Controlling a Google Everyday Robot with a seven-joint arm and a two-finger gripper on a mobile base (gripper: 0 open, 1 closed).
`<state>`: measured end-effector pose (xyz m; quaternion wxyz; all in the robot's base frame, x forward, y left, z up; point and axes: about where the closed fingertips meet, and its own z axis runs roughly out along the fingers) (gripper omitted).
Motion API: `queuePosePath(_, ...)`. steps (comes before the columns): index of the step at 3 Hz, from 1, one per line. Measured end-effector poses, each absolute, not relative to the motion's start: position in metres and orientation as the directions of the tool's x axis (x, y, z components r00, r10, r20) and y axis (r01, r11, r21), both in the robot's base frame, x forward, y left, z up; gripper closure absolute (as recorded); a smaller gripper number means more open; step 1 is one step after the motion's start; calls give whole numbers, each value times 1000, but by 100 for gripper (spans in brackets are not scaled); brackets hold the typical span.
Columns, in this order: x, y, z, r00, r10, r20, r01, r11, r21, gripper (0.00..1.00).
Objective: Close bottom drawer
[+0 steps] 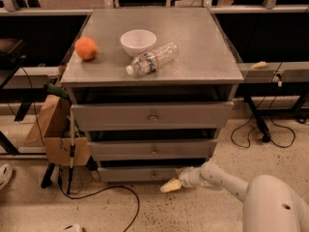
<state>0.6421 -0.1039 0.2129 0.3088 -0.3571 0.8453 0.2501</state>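
Where your arm [223, 180] reaches in low from the right, the claw [171, 185] sits close to the floor [203, 211], just below the lower edge of the bottom drawer [125, 174] and a little right of its small round knob [153, 174]; its pale yellowish tip points left. The claw is released; you cannot tell from this view whether it touches the drawer front.

The bottom drawer is the lowest and narrowest of the three grey fronts under the table [198, 57]; a dark gap shows above it. Over it sits the middle drawer [120, 150], and over that the top drawer [193, 115], the widest front, also with a dark gap above.

On the table you have an orange [86, 48] near the left edge; a white bowl [138, 41] stands to its right, upright; a clear plastic bottle [152, 58] lies on its side just in front of the bowl, cap towards the left.

Left of the drawers a brown cardboard box [50, 124] leans by the table's leg; a black cable [116, 192] curls across the floor in front.
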Motion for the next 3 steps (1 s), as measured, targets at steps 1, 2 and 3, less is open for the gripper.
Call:
queuePosePath(1,641,-104,212,-556,-449,-700,-758,619,205,0)
queuePosePath(2,637,-103,208,-560,-448,-697,-758,616,214,0)
queuePosePath(3,637,-103,208,-560,-448,-697,-758,616,214,0)
